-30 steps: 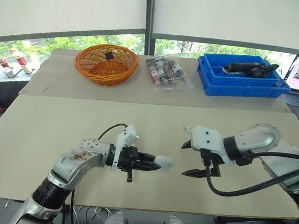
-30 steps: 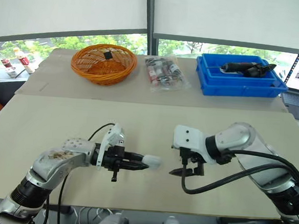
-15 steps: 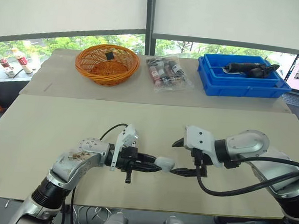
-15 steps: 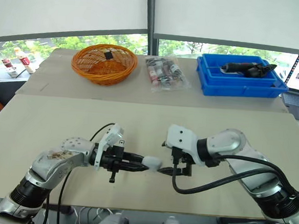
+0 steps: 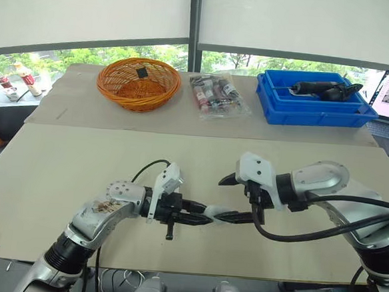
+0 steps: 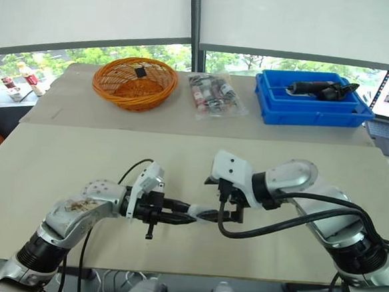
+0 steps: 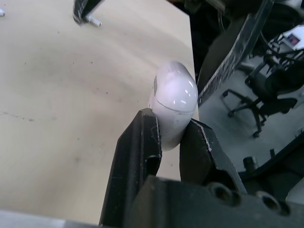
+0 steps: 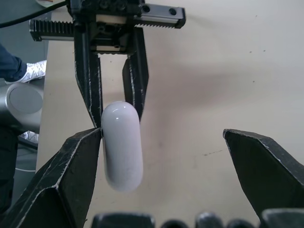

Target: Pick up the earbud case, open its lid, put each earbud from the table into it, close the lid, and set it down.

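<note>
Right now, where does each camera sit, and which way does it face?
Left eye view: on the head, looking forward and down at the table; both arms show.
Right eye view: beside it, same scene.
Left wrist view: along the left end effector, shut on the case.
Right wrist view: along the open right end effector, facing the left one.
Shared: both wrist views show the case.

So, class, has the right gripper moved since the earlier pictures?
Yes. Against the blue bin, the right gripper has shifted toward the robot's left, up to the earbud case in the left gripper.
</note>
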